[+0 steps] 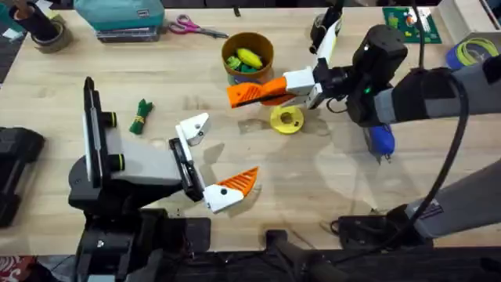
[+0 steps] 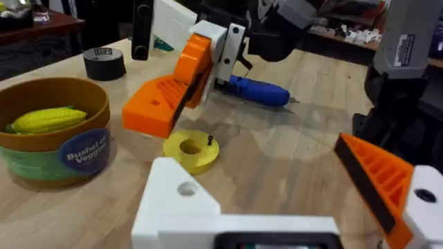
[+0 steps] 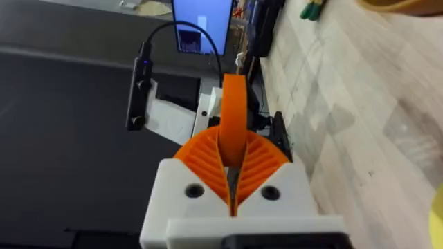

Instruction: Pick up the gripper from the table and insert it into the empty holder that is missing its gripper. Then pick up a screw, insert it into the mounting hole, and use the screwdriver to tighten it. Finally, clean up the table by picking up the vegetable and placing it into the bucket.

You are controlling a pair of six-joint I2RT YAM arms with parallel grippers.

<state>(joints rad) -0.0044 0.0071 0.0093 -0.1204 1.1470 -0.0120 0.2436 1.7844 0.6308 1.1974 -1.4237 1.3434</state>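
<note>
- Orange gripper [image 3: 233, 111] is being clamped between the right claw's [image 3: 232, 176] pads, hanging in the air beside the bucket [image 1: 249, 34], apart from the holder [image 1: 194, 127].
- Left claw [image 1: 215, 157] is gaping wide, empty.
- Insertion step is seemingly running; next, the wedge needs lining up with the holder and sliding on.

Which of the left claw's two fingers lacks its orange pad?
The bare white finger nearer the vegetable; the other finger carries an orange pad.
</note>
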